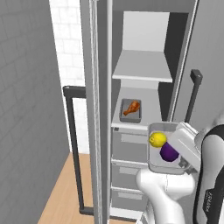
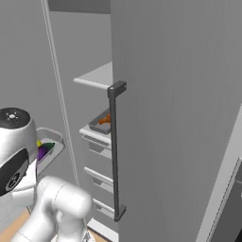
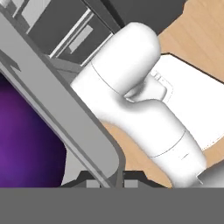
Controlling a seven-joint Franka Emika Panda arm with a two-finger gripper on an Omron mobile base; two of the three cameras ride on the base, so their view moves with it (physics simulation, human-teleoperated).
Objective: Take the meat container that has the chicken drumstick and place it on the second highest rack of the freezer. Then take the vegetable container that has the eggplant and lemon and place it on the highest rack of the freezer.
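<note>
Vegetable container held up in front of the open freezer.

The gripper (image 3: 109, 181) was clamped on the rim of the vegetable container (image 1: 154, 162), which carried the lemon (image 1: 157, 139) and the eggplant (image 1: 168, 152) and hung in front of the grey drawers (image 1: 129, 148). The meat container (image 1: 131, 110) with the chicken drumstick (image 1: 131, 107) sat on the second highest rack (image 1: 151, 107); the highest rack (image 1: 142, 65) above was bare. The freezer (image 1: 105, 52) door and its dark bar handle (image 2: 114, 151) stood close on the right.
</note>
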